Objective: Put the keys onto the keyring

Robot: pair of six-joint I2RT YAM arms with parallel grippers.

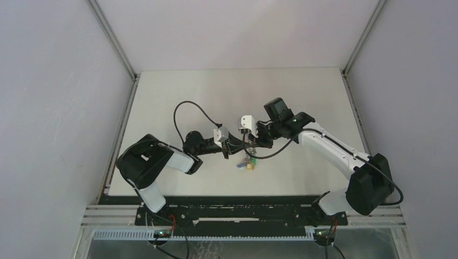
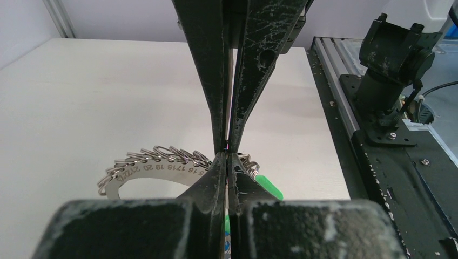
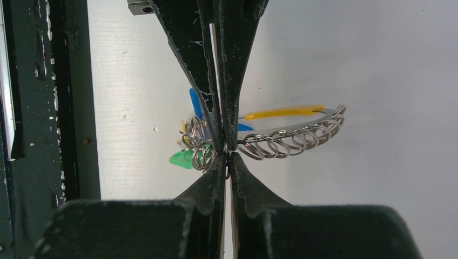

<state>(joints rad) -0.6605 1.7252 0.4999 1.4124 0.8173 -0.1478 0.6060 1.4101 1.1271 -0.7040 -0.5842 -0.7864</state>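
The keyring (image 3: 291,137) is a silvery numbered band strung with several small wire rings, a yellow-orange band (image 3: 283,112), a blue tag (image 3: 194,100) and a green tag (image 3: 181,158). It is held over the table between both arms, its tags hanging low (image 1: 247,163). My left gripper (image 2: 228,154) is shut on the numbered band (image 2: 156,170), next to the green tag (image 2: 268,186). My right gripper (image 3: 226,152) is shut on the row of small rings, with a thin dark sliver between its pads. The small black-headed key is hidden.
The black rail and arm mounts (image 2: 389,108) run along the table's near edge, well clear of the keyring. White table (image 1: 237,91) stretches behind the grippers. A black cable (image 1: 189,108) loops above the left wrist. Grey walls enclose the sides.
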